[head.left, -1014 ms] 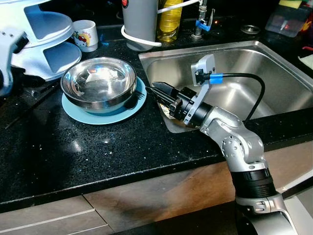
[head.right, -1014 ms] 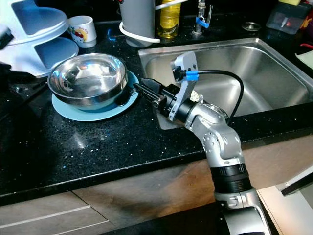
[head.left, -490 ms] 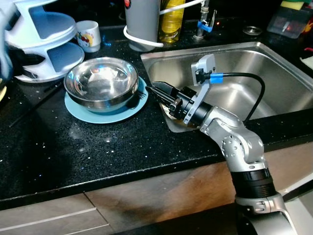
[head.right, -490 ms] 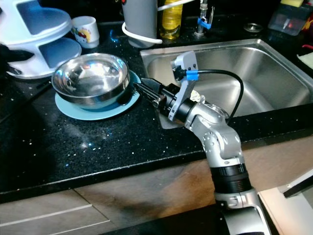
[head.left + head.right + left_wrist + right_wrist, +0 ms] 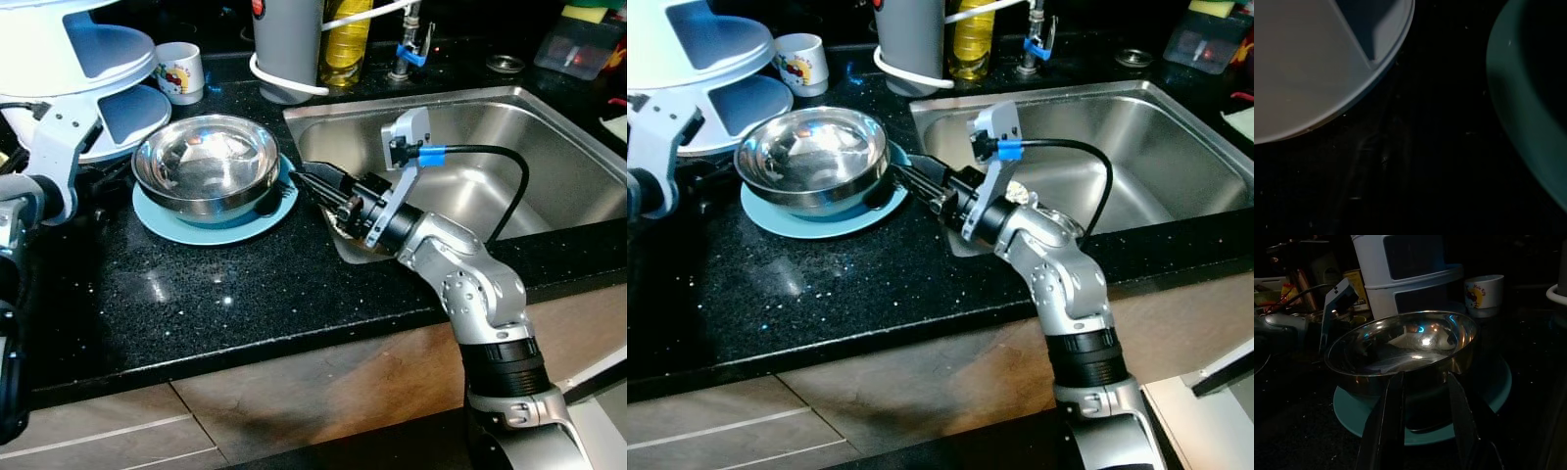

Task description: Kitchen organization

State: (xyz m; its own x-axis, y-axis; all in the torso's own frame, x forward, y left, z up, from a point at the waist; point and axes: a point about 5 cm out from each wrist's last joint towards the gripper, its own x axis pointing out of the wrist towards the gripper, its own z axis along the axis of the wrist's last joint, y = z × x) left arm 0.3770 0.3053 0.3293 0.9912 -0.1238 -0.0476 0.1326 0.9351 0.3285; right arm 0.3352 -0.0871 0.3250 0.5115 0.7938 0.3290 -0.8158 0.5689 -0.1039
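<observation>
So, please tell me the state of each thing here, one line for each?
steel bowl: upright, empty, sitting on the blue plate.
blue plate: flat on the black counter.
mug: upright, behind the bowl.
sink: basin looks dry, with something whitish in the near left corner.
right gripper: jaws open, pointed at the bowl's near side, just short of it.
left gripper: fingers low by the base of the white rack, left of the bowl.

Head views are sharp and evenly lit from overhead. Glare spots sit on the steel bowl (image 5: 206, 164) and the sink (image 5: 549, 147) wall; the black counter (image 5: 225, 294) shows small speckled reflections. Both wrist views are dim and underexposed. The left wrist view is soft and nearly black.
</observation>
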